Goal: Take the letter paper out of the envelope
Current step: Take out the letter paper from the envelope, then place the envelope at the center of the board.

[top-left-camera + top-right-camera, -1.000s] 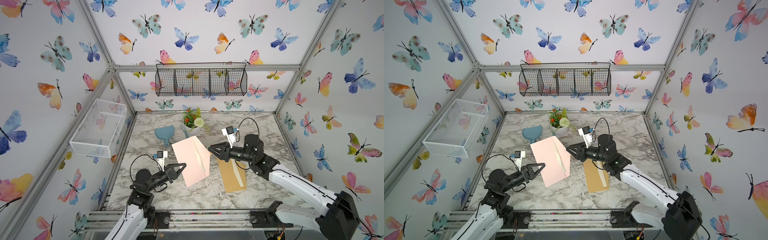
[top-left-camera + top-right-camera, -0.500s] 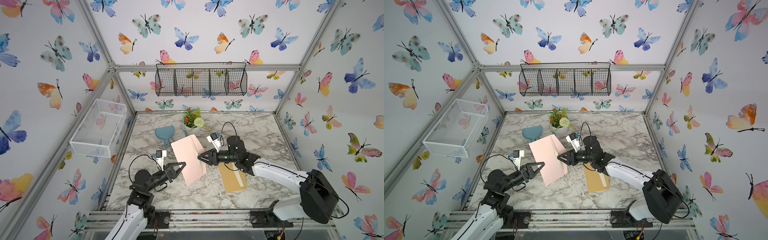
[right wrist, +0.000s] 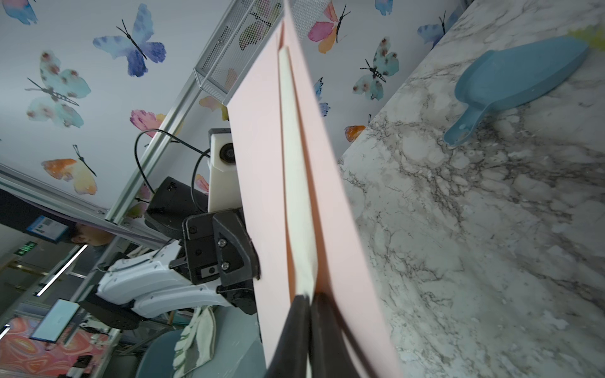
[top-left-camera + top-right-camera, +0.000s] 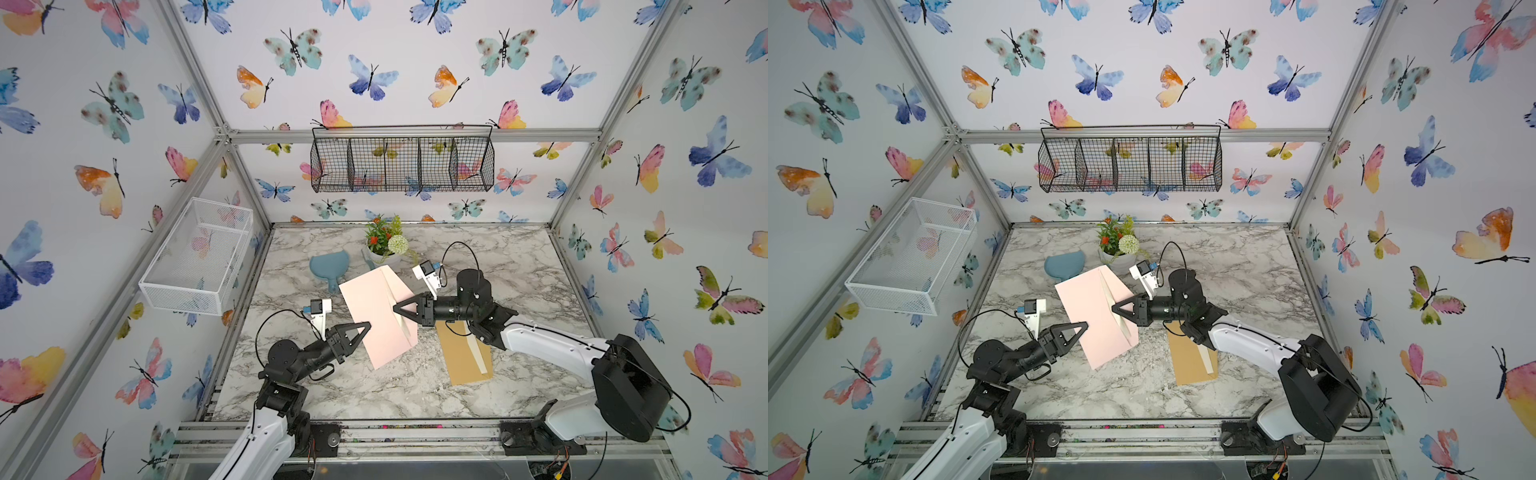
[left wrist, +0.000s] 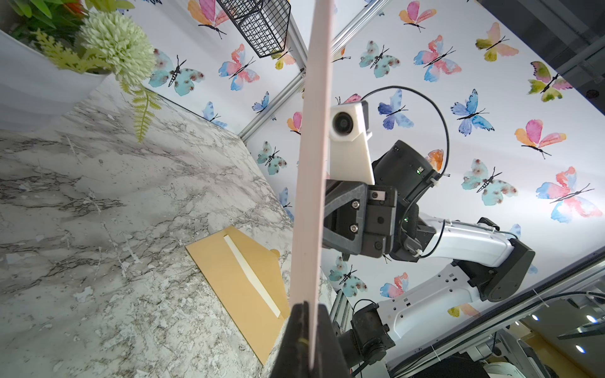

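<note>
The right gripper [image 4: 395, 308] is pinched shut on the edge of a cream sheet [image 3: 294, 196], apparently the letter paper, which sits between the parted walls of a pink envelope [image 4: 372, 299]. The left gripper [image 4: 368, 326] is clamped on the envelope's opposite edge, holding it on edge above the marble table [image 4: 519, 266]. The step in hand is the grasp. Next, the right arm likely needs a straight pull away while the left holds firm. A brown envelope [image 4: 461, 357] lies flat beside them. On the walls, a black wire basket [image 4: 402, 166] and a white mesh basket [image 4: 199, 253] hold nothing visible.
</note>
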You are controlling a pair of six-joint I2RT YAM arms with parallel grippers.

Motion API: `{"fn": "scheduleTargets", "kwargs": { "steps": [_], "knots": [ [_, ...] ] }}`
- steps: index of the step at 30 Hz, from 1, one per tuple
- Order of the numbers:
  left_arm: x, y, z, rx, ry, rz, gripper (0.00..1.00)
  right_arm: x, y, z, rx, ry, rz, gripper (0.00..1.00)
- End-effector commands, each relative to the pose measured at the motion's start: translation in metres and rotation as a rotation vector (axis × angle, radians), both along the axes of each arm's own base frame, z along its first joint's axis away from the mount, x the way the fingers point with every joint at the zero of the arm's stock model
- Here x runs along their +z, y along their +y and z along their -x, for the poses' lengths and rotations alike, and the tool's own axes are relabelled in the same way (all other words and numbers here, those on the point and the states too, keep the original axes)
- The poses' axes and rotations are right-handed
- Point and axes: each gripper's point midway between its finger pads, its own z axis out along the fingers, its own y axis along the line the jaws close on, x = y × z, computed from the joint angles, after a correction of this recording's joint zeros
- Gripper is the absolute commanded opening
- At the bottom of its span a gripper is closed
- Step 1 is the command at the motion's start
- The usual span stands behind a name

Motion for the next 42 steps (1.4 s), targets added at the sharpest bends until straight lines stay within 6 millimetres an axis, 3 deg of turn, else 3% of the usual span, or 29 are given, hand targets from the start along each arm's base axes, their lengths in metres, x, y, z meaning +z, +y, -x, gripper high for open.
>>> {"fn": "scheduleTargets", "kwargs": {
  "steps": [1, 4, 8, 14, 22, 25, 29, 32, 35, 40, 42],
  "knots": [
    [0.002, -0.002, 0.005, -0.024, -0.025, 0.003, 0.06, 0.004, 0.001, 0.010, 0.038, -0.017, -0.026, 0.01],
    [-0.001, -0.001, 0.003, -0.015, -0.019, -0.004, 0.07, 0.008, -0.001, 0.010, 0.031, -0.026, -0.030, 0.01],
    [-0.005, 0.000, 0.000, 0.003, -0.009, -0.022, 0.18, 0.013, -0.009, 0.006, -0.023, -0.059, -0.003, 0.01],
    [-0.006, 0.003, -0.002, 0.027, -0.009, -0.033, 0.12, 0.017, -0.026, 0.000, -0.102, -0.106, 0.058, 0.01],
    [-0.003, 0.003, 0.000, 0.021, -0.019, -0.042, 0.07, 0.013, -0.032, -0.003, -0.124, -0.109, 0.085, 0.01],
    [-0.005, 0.009, -0.004, 0.070, -0.020, -0.096, 0.07, 0.011, -0.046, -0.011, -0.169, -0.118, 0.125, 0.01],
    [-0.016, 0.020, -0.014, 0.159, 0.004, -0.166, 0.07, 0.020, -0.082, -0.026, -0.253, -0.134, 0.140, 0.01],
    [-0.031, 0.030, -0.025, 0.224, 0.049, -0.210, 0.07, 0.022, -0.111, -0.036, -0.332, -0.151, 0.208, 0.01],
    [-0.060, 0.050, -0.045, 0.345, 0.139, -0.280, 0.07, 0.025, -0.126, -0.037, -0.370, -0.165, 0.256, 0.01],
    [-0.115, 0.100, -0.078, 0.528, 0.325, -0.344, 0.07, 0.020, -0.122, -0.024, -0.312, -0.122, 0.230, 0.01],
    [-0.126, 0.120, -0.085, 0.551, 0.377, -0.299, 0.06, 0.016, -0.118, -0.019, -0.282, -0.097, 0.197, 0.01]
  ]
}}
